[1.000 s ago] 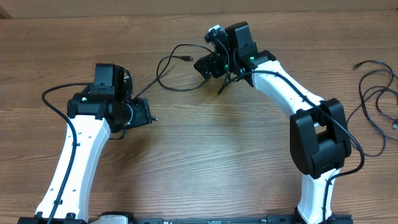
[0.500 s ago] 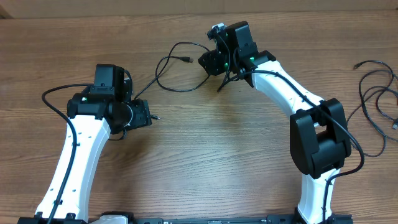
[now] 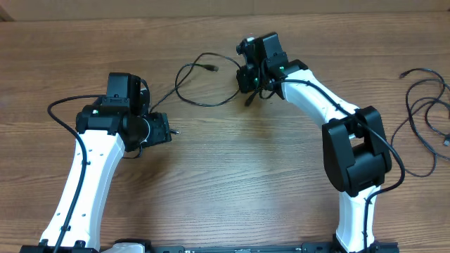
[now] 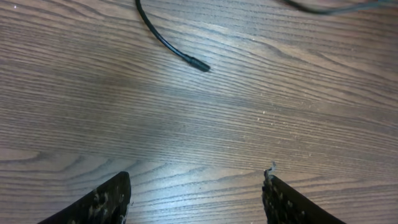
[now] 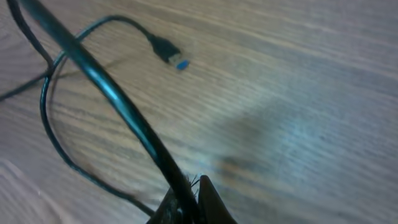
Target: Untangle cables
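Wood-grain counter [image 3: 232,183] all the way across, and the action is up at the far middle. Right end effector [image 3: 247,79] is down on the looped cable [image 3: 188,88], jaws pressed together with the black cord pinched between them. Left end effector [image 3: 169,132] hovers low over bare wood, jaws spread, holding nothing. Off at the right edge lies a separate bunch of cables [image 3: 425,105], well apart from both arms.

So where are we? I'd call this the grasp on the last cable: grip made, cable not yet carried over. Late in the job, I'd judge, with just this looped cable left to join the far bunch. The next move looks like carrying the whole cable over to the bunch at the right edge and letting go.

Now the views. Overhead gives both arms and the whole layout, but the right jaws are hidden under the wrist. Right wrist shows the pinch itself, cord running slantwise into the fingertips, and the USB plug [image 5: 169,52] with its blue tip lying beyond on the wood. Left wrist shows the spread fingers [image 4: 102,200] and a thin cable end [image 4: 198,64] lying ahead of them, touching neither.
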You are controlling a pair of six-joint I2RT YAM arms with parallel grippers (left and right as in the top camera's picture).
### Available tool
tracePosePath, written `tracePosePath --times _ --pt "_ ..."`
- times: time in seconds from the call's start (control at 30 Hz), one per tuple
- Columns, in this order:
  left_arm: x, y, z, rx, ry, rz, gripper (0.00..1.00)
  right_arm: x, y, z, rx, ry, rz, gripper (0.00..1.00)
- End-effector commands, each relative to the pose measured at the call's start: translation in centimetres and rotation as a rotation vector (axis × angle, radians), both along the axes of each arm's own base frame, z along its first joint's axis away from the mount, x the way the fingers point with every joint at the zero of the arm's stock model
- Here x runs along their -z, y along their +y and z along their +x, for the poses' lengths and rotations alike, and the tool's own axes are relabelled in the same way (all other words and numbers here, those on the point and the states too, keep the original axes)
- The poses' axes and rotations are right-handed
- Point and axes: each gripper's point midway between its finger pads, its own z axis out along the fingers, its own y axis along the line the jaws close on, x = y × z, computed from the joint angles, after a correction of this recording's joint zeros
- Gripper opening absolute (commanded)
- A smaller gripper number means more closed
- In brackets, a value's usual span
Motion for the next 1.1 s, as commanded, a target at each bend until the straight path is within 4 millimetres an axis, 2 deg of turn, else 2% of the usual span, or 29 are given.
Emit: tracePosePath --times 0.0,0.07,0.1,0.13,0.17,0.2,0.23,0.27,0.3,0.33,0.37,0.4,0.5,0.6,0.63,0.67,0.7,0.73,0.77,0.87,0.9,0.93,1.0,1.07 --pt "-0.1 0.3 -0.1 -0.008 -0.005 0.008 0.68 -6.7 -2.8 -0.1 0.052 -0.068 0.028 0.04" --pt "-0.1 0.3 -0.1 -0.008 -0.006 0.008 0.68 -12.0 -7.4 0.6 0.202 -0.124 0.078 0.04" --pt "-0.1 0.3 -0.1 -0.008 -0.005 0.008 0.68 -15.8 -11.7 1.2 0.313 -0.186 0.114 0.04" --pt "-0.1 0.3 -0.1 -0.008 -0.005 0.008 0.68 -18.4 -15.4 1.5 0.412 -0.226 0.148 0.04" --pt "-0.1 0.3 -0.1 -0.008 -0.005 0.008 0.68 -20.6 -19.8 1.6 0.530 -0.259 0.184 0.04" --pt "-0.1 0.3 -0.1 -0.008 -0.006 0.008 0.68 -22.4 -27.0 1.1 0.717 -0.285 0.223 0.04" --pt "-0.1 0.3 0.0 -0.008 -0.006 0.008 0.68 -22.4 -32.4 0.3 0.855 -0.280 0.241 0.04" --pt "-0.1 0.3 -0.1 -0.008 -0.006 0.008 0.68 -21.7 -36.7 -0.9 0.974 -0.253 0.251 0.04" --pt "-0.1 0.3 -0.1 -0.008 -0.006 0.008 0.68 -20.7 -41.4 -2.9 1.108 -0.212 0.263 0.04" --pt "-0.1 0.2 -0.1 -0.007 -0.006 0.004 0.68 -20.1 -43.8 -4.1 1.182 -0.191 0.271 0.04" --pt "-0.1 0.1 -0.1 -0.005 -0.006 -0.002 0.68 -18.7 -48.2 -6.7 1.304 -0.147 0.271 0.04" --pt "-0.1 0.1 -0.1 -0.006 -0.006 -0.002 0.68 -18.1 -49.5 -7.7 1.342 -0.126 0.268 0.04" --pt "-0.1 0.1 -0.1 -0.005 -0.005 -0.003 0.68 -17.0 -52.3 -10.3 1.430 -0.082 0.265 0.04" --pt "-0.1 0.1 -0.1 -0.005 -0.005 -0.003 0.68 -16.8 -53.3 -11.2 1.457 -0.076 0.264 0.04" --pt "-0.1 0.1 -0.1 -0.005 -0.005 -0.003 0.68 -16.8 -53.3 -11.3 1.458 -0.074 0.265 0.08" --pt "-0.1 0.1 -0.1 -0.005 -0.005 -0.003 0.68 -16.8 -53.1 -11.2 1.453 -0.073 0.270 0.51" --pt "-0.1 0.1 -0.1 -0.006 -0.005 -0.002 0.68 -16.8 -52.3 -10.8 1.423 -0.062 0.295 0.88" --pt "-0.2 0.1 0.0 -0.005 -0.009 -0.003 0.68 -16.5 -51.9 -10.9 1.420 -0.042 0.298 0.95" --pt "-0.2 0.1 0.1 -0.005 -0.012 -0.003 0.68 -16.3 -51.7 -11.0 1.420 -0.026 0.298 0.98" --pt "-0.2 0.1 0.1 -0.005 -0.013 -0.003 0.68 -15.5 -50.3 -11.2 1.407 0.030 0.297 1.00" --pt "-0.2 0.1 0.1 -0.005 -0.013 -0.003 0.68 -15.2 -49.4 -11.2 1.388 0.060 0.301 1.00" --pt "-0.2 0.1 0.1 -0.005 -0.013 -0.003 0.68 -14.8 -46.8 -10.7 1.254 0.103 0.301 1.00" --pt "-0.2 0.1 0.1 -0.005 -0.014 -0.003 0.68 -14.5 -43.1 -10.0 1.067 0.134 0.313 1.00" --pt "-0.4 0.0 0.7 -0.005 -0.039 -0.007 0.67 -13.8 -37.8 -8.8 0.848 0.157 0.279 1.00"
